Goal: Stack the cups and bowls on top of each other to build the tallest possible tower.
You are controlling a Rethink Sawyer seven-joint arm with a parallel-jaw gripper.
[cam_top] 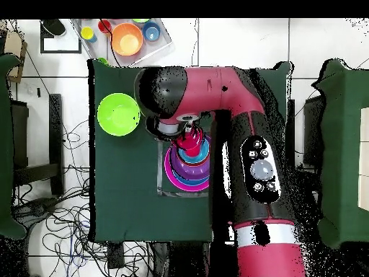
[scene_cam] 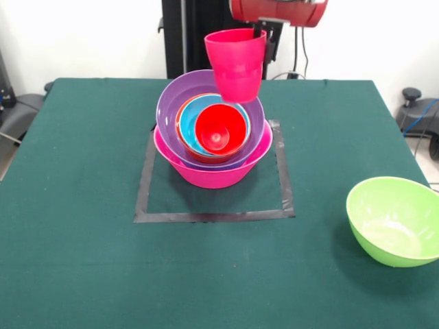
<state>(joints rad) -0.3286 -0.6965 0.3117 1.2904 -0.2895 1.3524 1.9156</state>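
Observation:
The tower stands inside a grey tape square [scene_cam: 206,216]: a big pink bowl [scene_cam: 212,175] as base, then a purple bowl [scene_cam: 171,103], an orange bowl and a blue bowl [scene_cam: 186,127], with a red cup [scene_cam: 221,130] upright in the middle. A pink-red cup [scene_cam: 236,65] hangs in the air just above the tower's back right rim, mouth up and slightly tilted. My gripper [scene_cam: 263,40] is shut on the right side of that cup's rim. From overhead the gripper [cam_top: 189,134] and cup sit over the tower [cam_top: 186,167], partly hidden by the arm.
A large lime green bowl [scene_cam: 394,219] rests alone near the table's right front edge, also seen overhead [cam_top: 119,114]. Beyond the table's edge a tray [cam_top: 162,49] holds an orange bowl [cam_top: 127,38] and a few smaller coloured pieces. Other tables flank the table.

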